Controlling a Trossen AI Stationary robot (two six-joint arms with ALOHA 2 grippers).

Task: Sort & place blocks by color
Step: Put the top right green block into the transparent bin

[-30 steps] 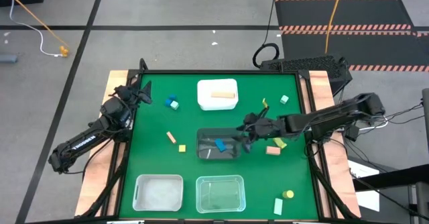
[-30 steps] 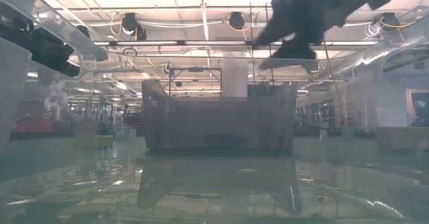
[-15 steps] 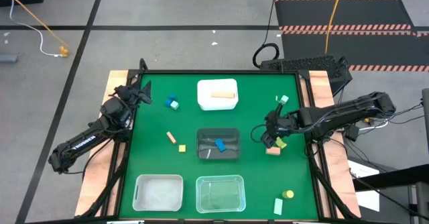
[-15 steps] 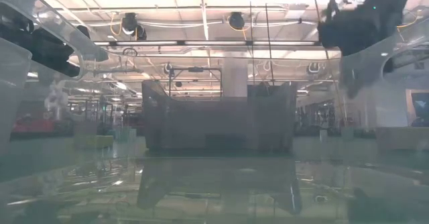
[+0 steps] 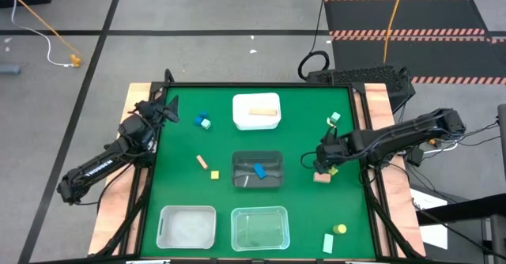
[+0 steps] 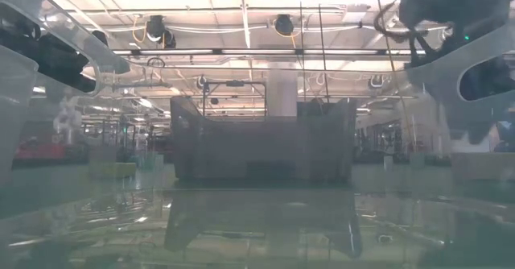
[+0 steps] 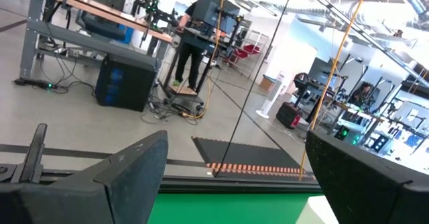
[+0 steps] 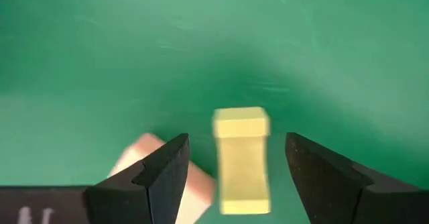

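Hovering gripper: right gripper (image 5: 323,166) hangs over the right side of the green mat (image 5: 300,216), just above a yellow bar (image 8: 241,158).
Right fingers: spread wide, one finger (image 8: 151,177) on either side of the yellow bar, not touching it, nothing held.
Tan block (image 8: 167,170): lies just beside the yellow bar, partly hidden by a finger; in the high view it shows at (image 5: 321,178), near side of the gripper.
Left gripper (image 5: 162,110): parked at the far left edge of the mat; fingers apart and empty in its wrist view.
Dark bin (image 5: 257,170): centre of the mat, with a blue bar (image 5: 259,170) inside.
White bin (image 5: 256,111): far centre, with a tan bar (image 5: 261,111) inside.
Near bins: a white one (image 5: 186,226) at the near left and a clear one (image 5: 258,228) beside it on the right; contents cannot be told.
Left blocks: a blue block (image 5: 201,118) touching a mint cube (image 5: 205,123) at the far left; a tan bar (image 5: 202,162) and a yellow cube (image 5: 213,174) left of the dark bin.
Right blocks: a mint piece (image 5: 334,118) at the far right; a yellow cylinder (image 5: 340,229) and a mint bar (image 5: 328,243) at the near right.
Writing: none can be read.
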